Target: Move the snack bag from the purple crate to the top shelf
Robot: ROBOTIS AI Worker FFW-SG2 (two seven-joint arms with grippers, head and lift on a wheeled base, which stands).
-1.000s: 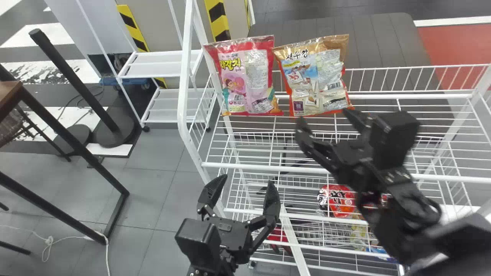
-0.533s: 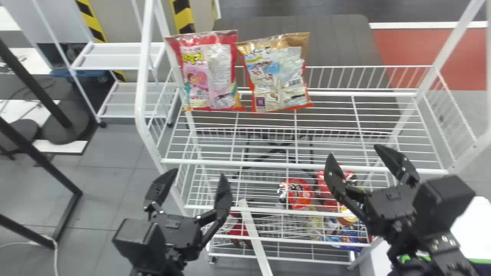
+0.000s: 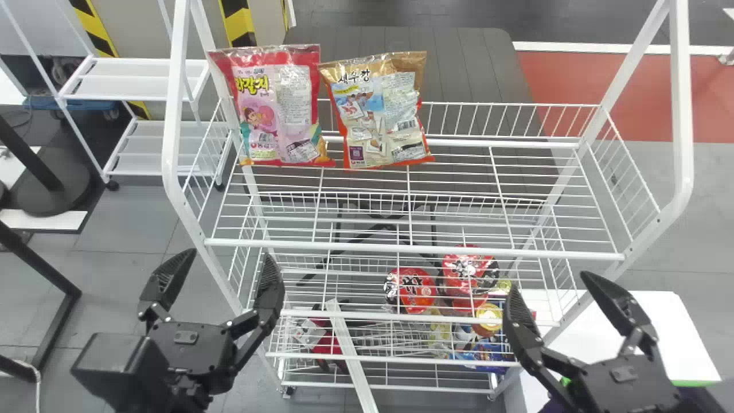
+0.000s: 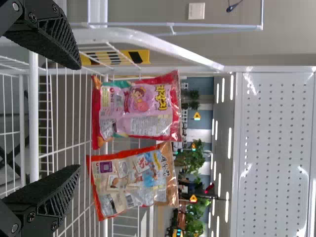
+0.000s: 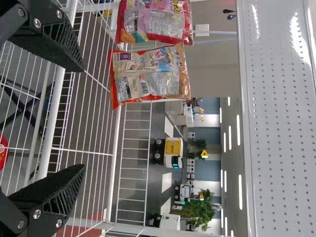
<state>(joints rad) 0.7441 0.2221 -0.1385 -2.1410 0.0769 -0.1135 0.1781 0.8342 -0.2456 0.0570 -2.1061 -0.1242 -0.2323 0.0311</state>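
The black left gripper [image 3: 227, 258] and the black right gripper [image 3: 550, 282] hold nothing; both have their fingers widely spread. Below the right fingers is, probably, the purple crate [image 3: 550, 406]. Beyond all fingers, on the white wire top shelf [image 3: 413, 248], stand a red-and-pink plastic bag [image 3: 278, 109] and an orange-and-gold snack bag [image 3: 378, 109], probably the task's one. The placing seems finished; next, the arms should retreat without touching the wire.
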